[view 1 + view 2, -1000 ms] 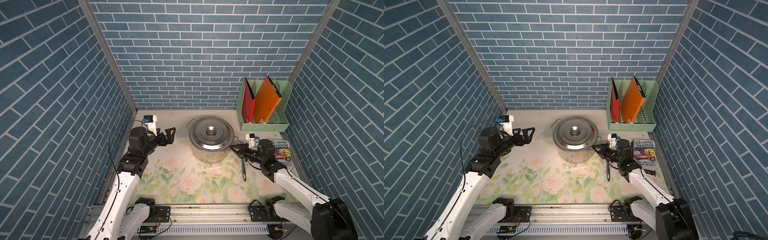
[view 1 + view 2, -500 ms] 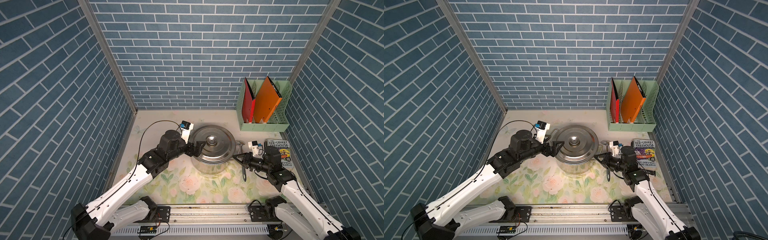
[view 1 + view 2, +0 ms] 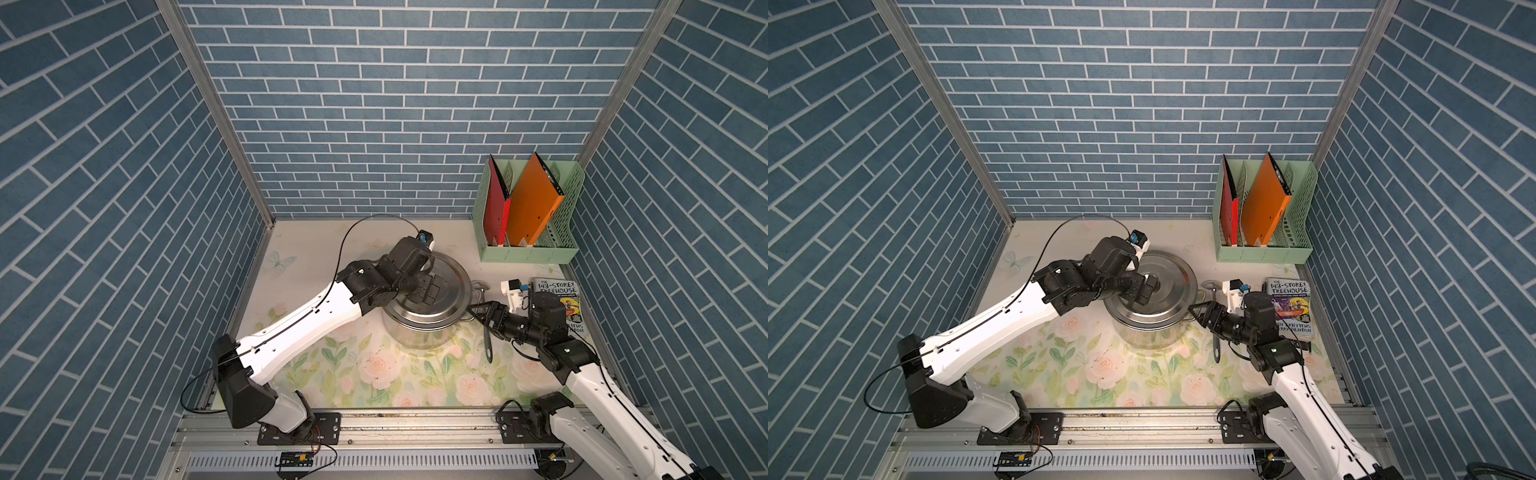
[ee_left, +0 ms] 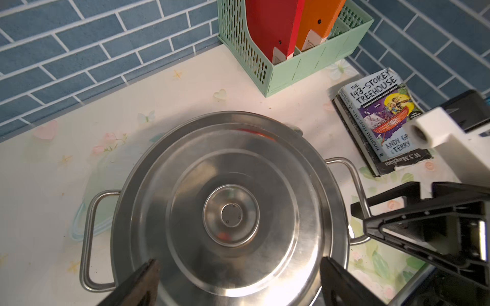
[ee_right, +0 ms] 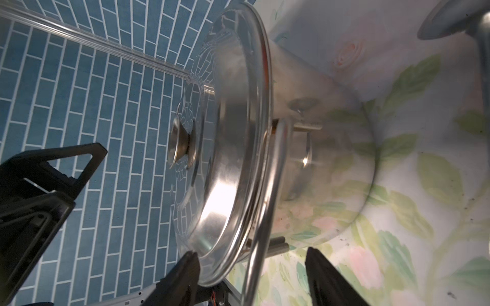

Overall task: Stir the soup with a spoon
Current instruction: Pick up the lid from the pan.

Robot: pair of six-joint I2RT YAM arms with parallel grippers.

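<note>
Right fingers (image 5: 183, 275) now apart, spoon (image 3: 487, 347) beside them.

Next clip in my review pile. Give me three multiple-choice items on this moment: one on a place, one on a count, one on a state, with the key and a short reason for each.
1. Where does the ladle lie relative to the steel pot?
A. Inside it
B. On the floral mat, between it and the book
C. Balanced across its rim

2. How many folders stand in the green file rack?
A. One
B. Two
C. Four

3. What is the state of the pot's lid?
A. Closed on the pot
B. Clamped and lifted clear
C. Lying on the mat

Key:
1 B: its handle shows flat on the mat beside the pot.
2 B: one red folder and one orange folder, no others.
3 A: it covers the pot, with the left gripper open above it.
</note>
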